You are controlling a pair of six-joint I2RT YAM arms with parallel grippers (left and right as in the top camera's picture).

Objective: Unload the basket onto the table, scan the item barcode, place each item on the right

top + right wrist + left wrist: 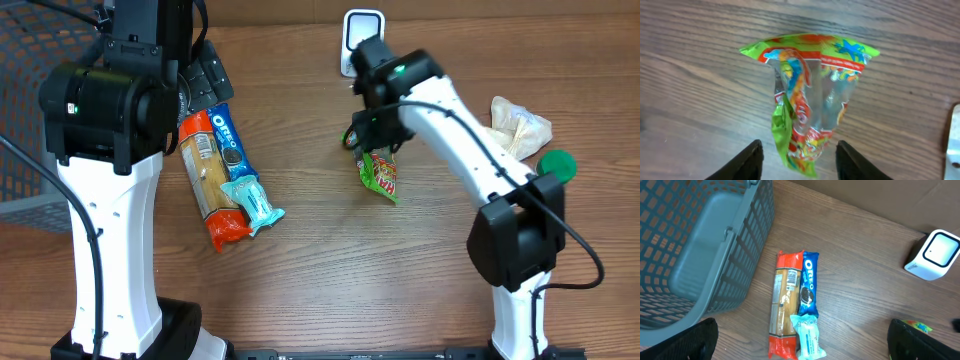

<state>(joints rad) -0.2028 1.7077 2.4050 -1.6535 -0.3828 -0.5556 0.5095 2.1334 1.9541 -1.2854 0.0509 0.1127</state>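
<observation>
A green and red candy bag point(380, 177) point(812, 100) lies on the wooden table in front of the white barcode scanner point(362, 40) point(935, 255). My right gripper point(372, 135) point(800, 152) hangs over the bag. Its fingers point(747, 160) stand apart on either side of the bag and do not touch it. My left gripper point(802, 347) is wide open and holds nothing. It hovers high above an orange cracker pack point(782, 305), a blue Oreo pack point(807, 282) and a teal packet point(807, 337).
A grey mesh basket point(690, 255) point(30, 60) stands at the left. The three packs point(225, 180) lie side by side left of centre. A crumpled beige bag point(520, 125) and a green round object point(556, 163) sit at the right by the right arm.
</observation>
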